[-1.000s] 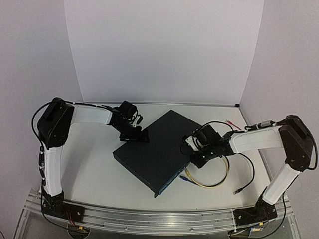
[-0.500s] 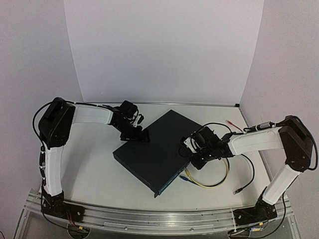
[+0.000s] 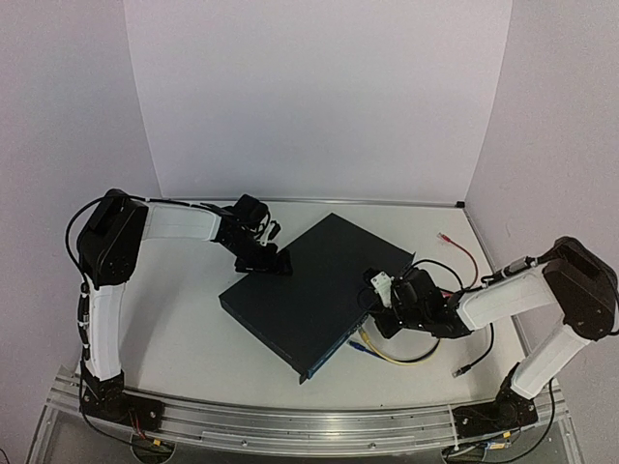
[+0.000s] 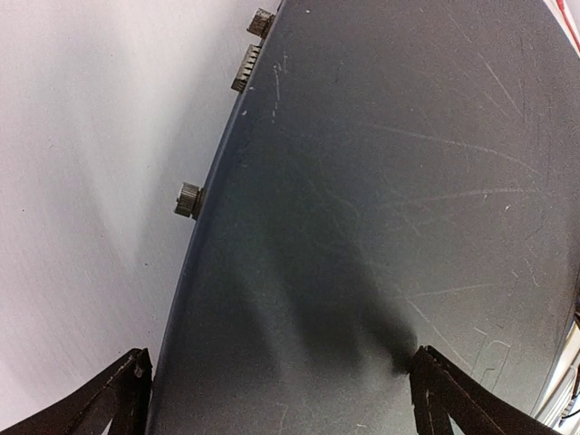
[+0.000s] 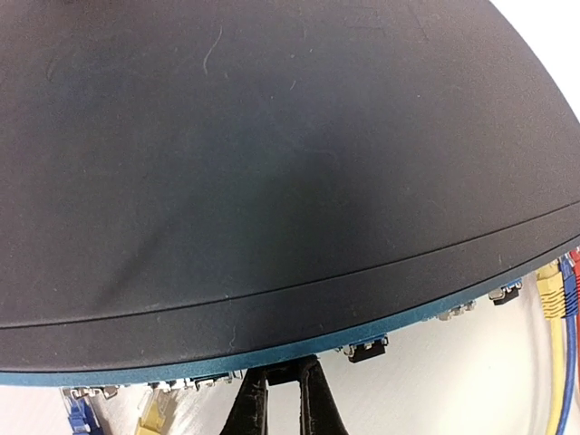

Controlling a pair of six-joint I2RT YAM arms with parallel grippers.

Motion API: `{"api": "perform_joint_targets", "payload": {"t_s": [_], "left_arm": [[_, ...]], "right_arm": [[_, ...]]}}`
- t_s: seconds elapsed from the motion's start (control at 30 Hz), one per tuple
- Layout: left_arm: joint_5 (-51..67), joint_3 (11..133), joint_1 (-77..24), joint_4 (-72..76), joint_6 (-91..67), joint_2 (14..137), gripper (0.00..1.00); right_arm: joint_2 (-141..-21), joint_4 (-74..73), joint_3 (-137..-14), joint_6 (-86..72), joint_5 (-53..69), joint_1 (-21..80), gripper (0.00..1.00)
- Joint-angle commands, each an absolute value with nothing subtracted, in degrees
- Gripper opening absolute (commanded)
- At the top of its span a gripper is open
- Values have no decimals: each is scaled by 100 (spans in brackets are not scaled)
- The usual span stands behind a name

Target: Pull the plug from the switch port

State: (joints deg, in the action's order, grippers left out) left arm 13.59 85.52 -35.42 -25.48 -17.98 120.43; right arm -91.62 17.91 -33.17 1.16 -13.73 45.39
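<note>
Top external view: the large, flat, dark navy metal switch (image 3: 309, 290) lies diagonally at mid-table. Its long socket-lined face is turned toward the right arm and runs from near-centre to far-right. A blue plug (image 3: 359, 346) sits in that face toward its near end, beside a looped yellow cable (image 3: 411, 356). The right gripper (image 5: 283, 373), clearly the nearer one, is pinched closed against that face with nothing visibly between its fingers, and the blue plug is just beside it. The left gripper (image 3: 263, 261) rests spread wide on the switch's far-left edge.
</note>
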Motion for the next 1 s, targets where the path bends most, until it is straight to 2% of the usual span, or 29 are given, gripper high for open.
{"api": "perform_joint_targets", "payload": {"t_s": [0.0,0.47,0.8,0.97], "left_arm": [[864,8409,-3647,-2920,-1771,12562,98],[597,8424,-3638,-3003,-1760,12732,98],[414,8507,-3611,-2997,-1785,12909,98],[404,8508,-3595,-2983,-1784,12884,98]], "right_arm": [[-9123,2880,-2938,-420,-1398,4520,0],[-9542,4377,-2106,-1414,-1445,4378,0],[-9072,4164,-1604,-1621,-1279,4311,4],[-8714,3372,-1841,-1493,-1003,4307,7]]}}
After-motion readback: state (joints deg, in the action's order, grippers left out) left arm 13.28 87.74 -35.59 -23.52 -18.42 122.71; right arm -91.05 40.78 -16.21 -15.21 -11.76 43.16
